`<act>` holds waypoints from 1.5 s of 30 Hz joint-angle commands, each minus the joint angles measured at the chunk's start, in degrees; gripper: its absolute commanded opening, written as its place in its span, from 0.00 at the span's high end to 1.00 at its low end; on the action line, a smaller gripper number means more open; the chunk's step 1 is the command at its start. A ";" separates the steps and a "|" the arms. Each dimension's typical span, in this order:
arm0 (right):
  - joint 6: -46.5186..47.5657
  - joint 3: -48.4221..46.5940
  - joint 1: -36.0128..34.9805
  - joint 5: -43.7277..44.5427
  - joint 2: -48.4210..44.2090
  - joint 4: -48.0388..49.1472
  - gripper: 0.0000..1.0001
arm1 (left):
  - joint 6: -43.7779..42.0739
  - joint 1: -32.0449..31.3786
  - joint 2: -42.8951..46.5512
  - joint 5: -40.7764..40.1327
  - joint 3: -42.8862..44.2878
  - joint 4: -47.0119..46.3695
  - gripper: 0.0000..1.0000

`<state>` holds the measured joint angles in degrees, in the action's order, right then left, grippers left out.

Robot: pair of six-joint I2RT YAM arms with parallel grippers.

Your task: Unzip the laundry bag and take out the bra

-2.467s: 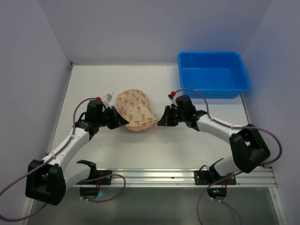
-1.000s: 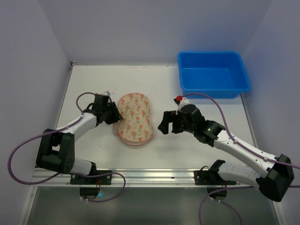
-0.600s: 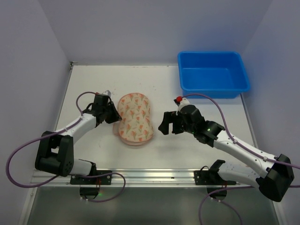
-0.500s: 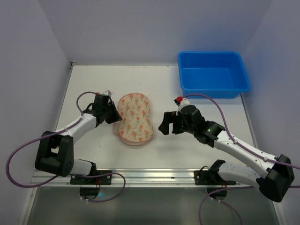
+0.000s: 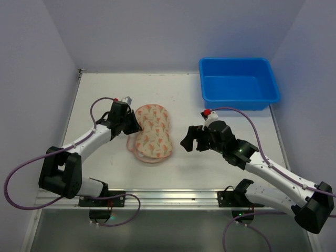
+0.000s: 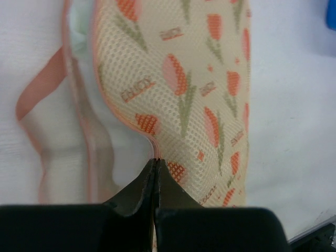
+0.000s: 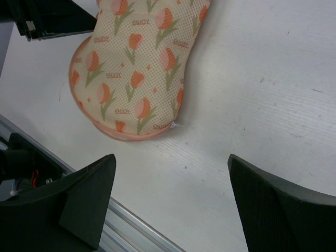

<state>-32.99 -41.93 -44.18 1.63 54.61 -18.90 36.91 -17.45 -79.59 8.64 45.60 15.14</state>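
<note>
The top camera sits high above and behind the arm bases, looking down and forward over the whole tabletop (image 5: pixel 105 89) from afar. The left wrist camera peers along the left tool (image 6: pixel 156 160), very close on the laundry bag (image 6: pixel 199 94). The right wrist camera looks down past the right tool (image 7: pixel 171 157) from farther off. All three views share the bag.
</note>
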 commanded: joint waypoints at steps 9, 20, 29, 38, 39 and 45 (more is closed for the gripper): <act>-1.63 2.81 0.41 7.85 -12.57 1.49 0.11 | 4.05 -17.25 -10.92 -0.30 22.32 -3.36 1.00; 0.82 6.34 0.33 18.41 -29.73 -1.32 0.07 | 3.97 -27.55 -25.36 1.82 39.48 -4.85 0.41; 3.73 3.61 0.41 10.60 -17.73 3.59 0.05 | 1.50 -19.58 -9.90 -7.41 35.17 1.29 0.00; -6.19 -0.87 -0.02 -2.93 6.01 13.70 0.19 | -4.73 4.49 3.81 -7.33 25.61 12.72 0.00; -9.08 -0.87 -0.37 -4.34 9.86 16.41 0.21 | -6.22 6.27 5.14 -6.80 24.11 12.38 0.00; -19.11 -2.97 -4.41 -4.09 19.91 19.59 0.28 | -11.15 14.20 12.79 -9.69 12.87 11.15 0.00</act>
<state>-44.36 -41.60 -46.72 -1.15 72.42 -4.78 30.72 -4.60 -70.11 0.67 62.46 25.56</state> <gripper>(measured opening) 0.721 0.997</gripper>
